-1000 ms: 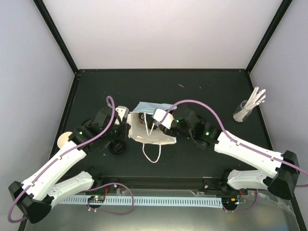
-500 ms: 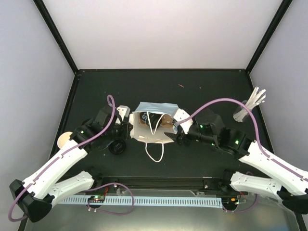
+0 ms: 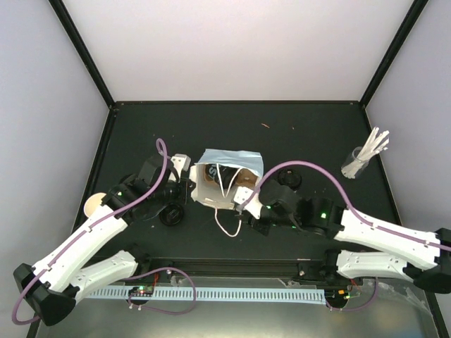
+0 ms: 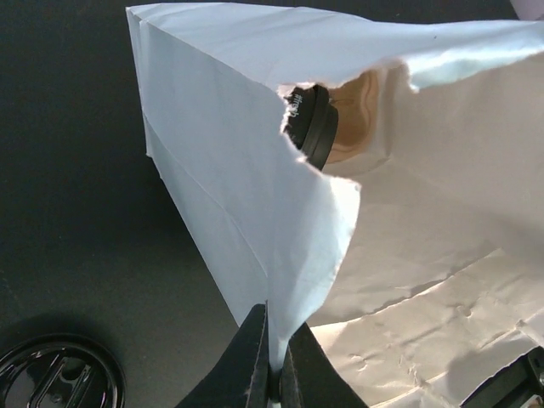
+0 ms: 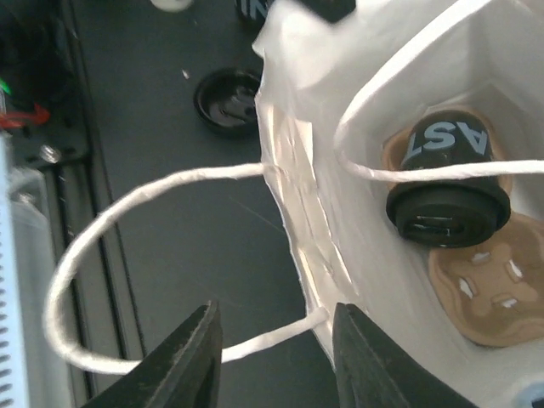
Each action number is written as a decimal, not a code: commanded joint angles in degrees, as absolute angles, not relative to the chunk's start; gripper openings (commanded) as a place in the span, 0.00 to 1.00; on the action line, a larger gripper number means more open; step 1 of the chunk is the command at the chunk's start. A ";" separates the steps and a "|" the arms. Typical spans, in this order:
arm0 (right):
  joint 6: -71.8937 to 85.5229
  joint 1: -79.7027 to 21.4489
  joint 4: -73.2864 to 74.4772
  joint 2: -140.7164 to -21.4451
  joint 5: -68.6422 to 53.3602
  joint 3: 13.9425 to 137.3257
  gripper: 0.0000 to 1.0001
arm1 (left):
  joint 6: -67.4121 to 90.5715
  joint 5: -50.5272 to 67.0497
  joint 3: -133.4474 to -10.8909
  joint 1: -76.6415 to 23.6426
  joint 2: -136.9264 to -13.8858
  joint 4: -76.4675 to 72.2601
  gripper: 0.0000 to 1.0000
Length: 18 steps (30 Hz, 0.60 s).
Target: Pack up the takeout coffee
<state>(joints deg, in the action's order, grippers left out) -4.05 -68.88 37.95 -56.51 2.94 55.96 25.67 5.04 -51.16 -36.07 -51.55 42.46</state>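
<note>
Pulp carrier (image 5: 480, 293) with one lidded cup (image 5: 448, 212) sits inside the paper bag (image 4: 229, 195). The left gripper (image 4: 274, 361) pinches its torn rim, the right gripper (image 5: 272, 357) gapes around a handle (image 5: 217, 172), and a lid (image 5: 228, 100) lies outside.

Left arm (image 3: 77, 248) and right arm (image 3: 384, 232): white shell links, black joint housings with small green lights, black bases. A lilac cable (image 3: 163, 158) loops along each arm. Jaws black, tapered, blade-like.

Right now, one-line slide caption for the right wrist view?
Open right gripper straddles the near handle of the paper bag; a lidded cup sits in the carrier inside.
</note>
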 commanded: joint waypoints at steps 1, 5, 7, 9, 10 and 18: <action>-6.97 -69.66 39.22 -60.66 9.70 58.82 0.35 | 26.33 7.32 -51.85 -36.25 -50.28 39.48 0.01; -7.34 -69.72 39.24 -65.12 14.38 60.39 0.21 | 26.52 8.66 -50.72 -36.29 -49.97 38.58 0.01; -7.59 -69.81 38.84 -66.67 16.36 60.66 0.16 | 26.46 8.78 -50.35 -36.22 -49.72 38.32 0.02; -8.40 -69.86 38.02 -67.84 17.46 60.50 0.16 | 26.38 9.16 -50.03 -36.22 -49.43 37.99 0.02; -8.84 -69.82 37.76 -68.54 18.02 60.47 0.16 | 26.26 9.44 -49.88 -36.29 -49.32 37.81 0.02; -13.93 -70.30 33.10 -76.72 26.49 60.74 0.28 | 25.70 11.40 -48.04 -36.28 -49.26 36.41 0.02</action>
<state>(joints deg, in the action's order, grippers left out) -10.44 -69.80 37.23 -73.58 19.92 59.29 25.78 9.17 -48.56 -36.07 -49.87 39.31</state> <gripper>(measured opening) 0.260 0.017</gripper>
